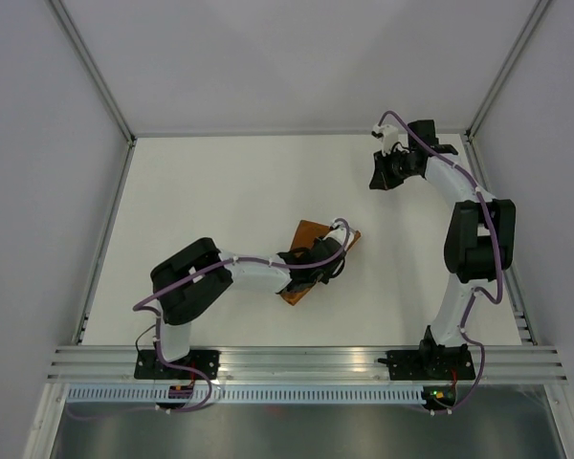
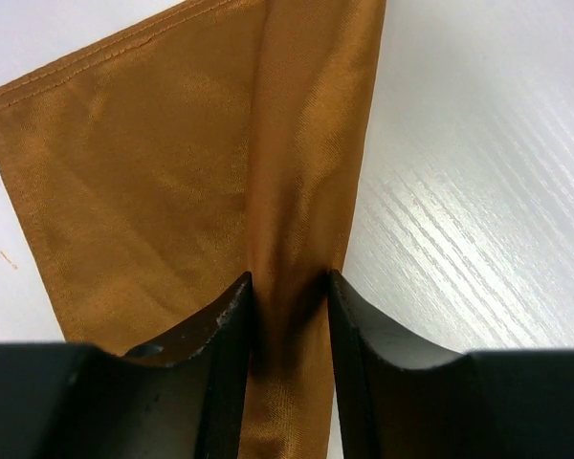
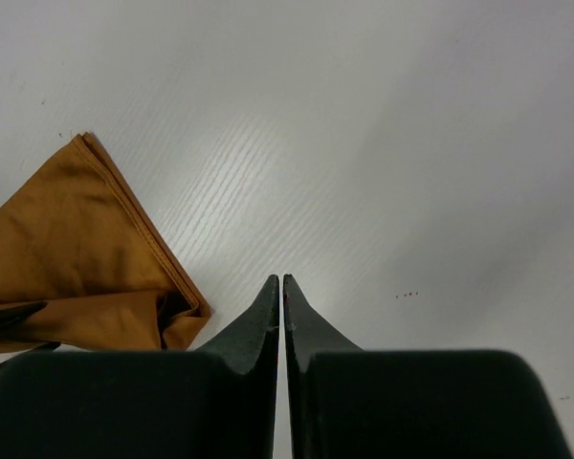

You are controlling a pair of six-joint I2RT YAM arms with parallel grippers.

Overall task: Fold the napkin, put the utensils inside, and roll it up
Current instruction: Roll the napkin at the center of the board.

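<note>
The rust-brown napkin [image 1: 309, 230] lies folded into a narrow shape near the middle of the white table. My left gripper [image 1: 339, 247] is over it, closing on a raised fold of the cloth. In the left wrist view the napkin [image 2: 163, 172] spreads away from the gripper [image 2: 289, 282], with a ridge of fabric between the jaws. My right gripper [image 1: 381, 180] is shut and empty at the far right, well away from the napkin. In the right wrist view the napkin [image 3: 77, 258] lies to the left of the closed gripper [image 3: 279, 282]. No utensils are in view.
The white table [image 1: 230, 191] is bounded by grey walls with aluminium posts [image 1: 96, 76] at the back corners. An aluminium rail [image 1: 297, 361] runs along the near edge and holds both arm bases.
</note>
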